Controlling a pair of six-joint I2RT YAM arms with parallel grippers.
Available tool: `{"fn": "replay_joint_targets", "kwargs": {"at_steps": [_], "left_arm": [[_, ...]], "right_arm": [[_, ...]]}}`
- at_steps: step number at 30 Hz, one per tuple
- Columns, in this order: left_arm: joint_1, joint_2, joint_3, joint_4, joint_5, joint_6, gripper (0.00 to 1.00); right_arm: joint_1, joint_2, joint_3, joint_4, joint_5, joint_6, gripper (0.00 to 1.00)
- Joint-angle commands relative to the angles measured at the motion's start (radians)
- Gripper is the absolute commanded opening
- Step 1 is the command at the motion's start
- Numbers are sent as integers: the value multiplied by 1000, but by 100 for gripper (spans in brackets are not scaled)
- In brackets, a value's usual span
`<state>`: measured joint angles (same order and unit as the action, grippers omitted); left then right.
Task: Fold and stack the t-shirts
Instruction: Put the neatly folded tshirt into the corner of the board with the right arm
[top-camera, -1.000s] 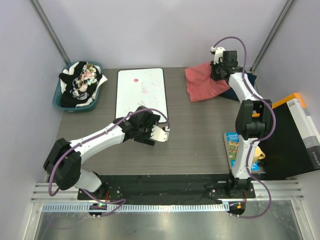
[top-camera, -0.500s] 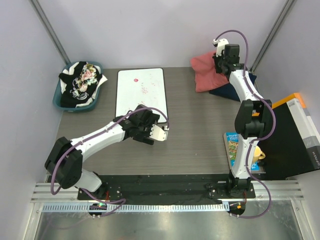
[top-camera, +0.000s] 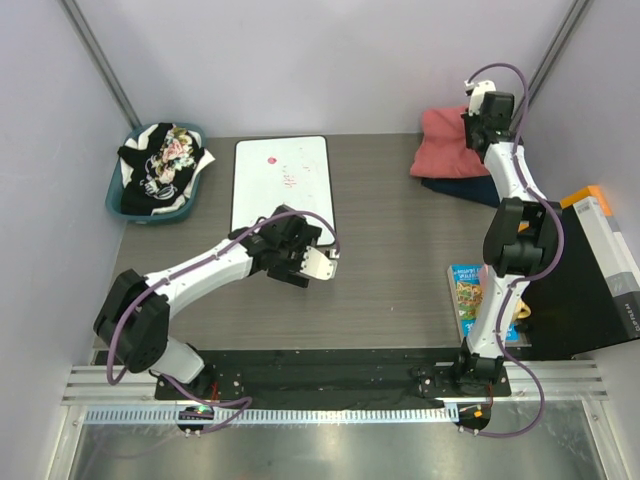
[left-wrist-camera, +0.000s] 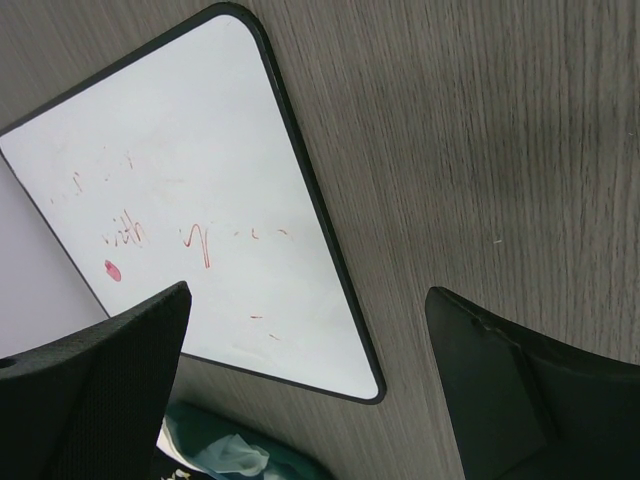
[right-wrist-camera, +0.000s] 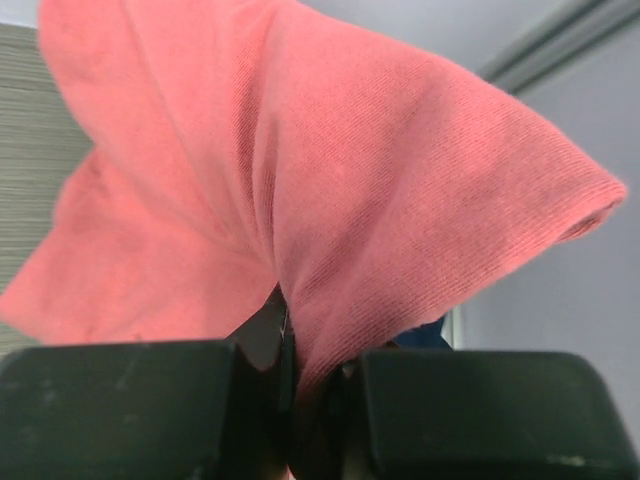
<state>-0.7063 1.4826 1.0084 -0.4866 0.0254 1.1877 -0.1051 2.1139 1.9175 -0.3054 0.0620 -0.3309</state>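
Coral tee (top-camera: 447, 142) in R hand (right-wrist-camera: 297, 390), over navy tee (top-camera: 455, 187)

Table (top-camera: 400, 240): open lane of bare wood mid-surface, between white board (top-camera: 280, 185) at left and picture book (top-camera: 466, 295) at right edge. Far-left corner: teal bin (top-camera: 115, 200) heaped with t-shirts (top-camera: 165, 165). Far-right corner: salmon t-shirt (top-camera: 445, 150) over navy t-shirt (top-camera: 455, 190), right arm (top-camera: 510, 180) alongside. Near-left: left arm (top-camera: 200, 275) lies across.

Far left on the surface (top-camera: 400, 250), a basket (top-camera: 113, 200) holds piled t-shirts (top-camera: 165, 160). The board (top-camera: 280, 185) lies just right of it. At the far right corner, the upper t-shirt (top-camera: 447, 150) lies on the lower t-shirt (top-camera: 455, 188). A book (top-camera: 468, 295) lies near right.
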Motion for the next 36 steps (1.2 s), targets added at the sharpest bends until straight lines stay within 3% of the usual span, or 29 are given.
{"fn": "replay_joint_targets", "kwargs": {"at_steps": [1, 4, 5, 6, 8, 9, 12, 13, 20, 24, 26, 32, 36], "left_arm": [[5, 10, 47, -7, 25, 15, 100], [5, 18, 55, -9, 30, 15, 100], [5, 19, 56, -9, 28, 13, 100], [7, 21, 58, -10, 31, 15, 100], [5, 22, 59, -13, 31, 10, 100], [5, 22, 61, -18, 33, 7, 100], [5, 15, 61, -26, 34, 1, 100], [5, 12, 58, -27, 34, 0, 100], [4, -10, 44, -32, 33, -36, 100], [2, -19, 41, -33, 13, -25, 100], [2, -25, 39, -35, 5, -17, 100], [4, -41, 18, -35, -16, -8, 100], [4, -42, 12, -35, -10, -14, 100]], "right_arm": [[-25, -114, -20, 94, 48, -42, 1], [-31, -120, -67, 109, 71, -82, 1], [-30, -121, -102, 121, 81, -98, 7], [-31, -118, -121, 158, 120, -140, 21], [-33, -103, -170, 204, 179, -186, 35], [-33, -95, -184, 250, 241, -213, 48], [-42, -63, -227, 363, 393, -289, 68], [-44, -54, -232, 383, 425, -322, 71], [-53, -86, -241, 402, 454, -292, 75], [-45, -156, -250, 153, 187, -232, 70], [-33, -189, -317, 109, 72, -250, 68], [-19, -282, -512, -6, -42, -419, 66], [-19, -293, -546, -14, -82, -499, 69]]}}
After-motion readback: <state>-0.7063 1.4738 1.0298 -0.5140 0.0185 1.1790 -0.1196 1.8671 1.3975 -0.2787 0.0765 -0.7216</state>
